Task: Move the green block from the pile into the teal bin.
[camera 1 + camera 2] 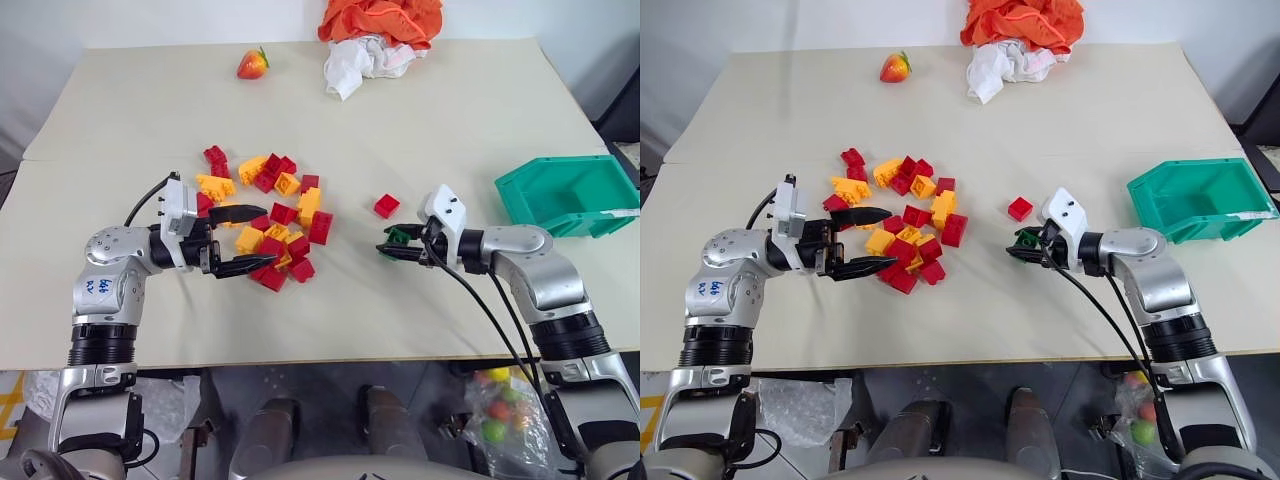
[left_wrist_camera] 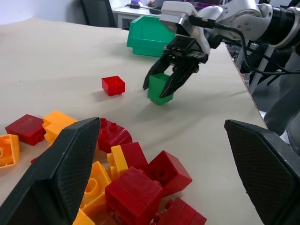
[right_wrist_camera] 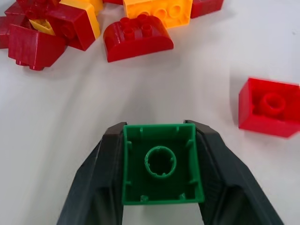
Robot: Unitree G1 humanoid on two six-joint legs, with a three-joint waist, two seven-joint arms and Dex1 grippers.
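With the right claw (image 1: 392, 246) pinching the green block (image 3: 161, 163), it should lift clear of the counter (image 1: 450, 120) before swinging to the teal bin (image 1: 570, 195) at the right edge.

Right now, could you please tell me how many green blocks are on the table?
1: the green block sits between the right gripper fingers, apart from the pile. Others could be buried in that pile.

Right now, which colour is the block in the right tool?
Green; clearest in the right wrist view.
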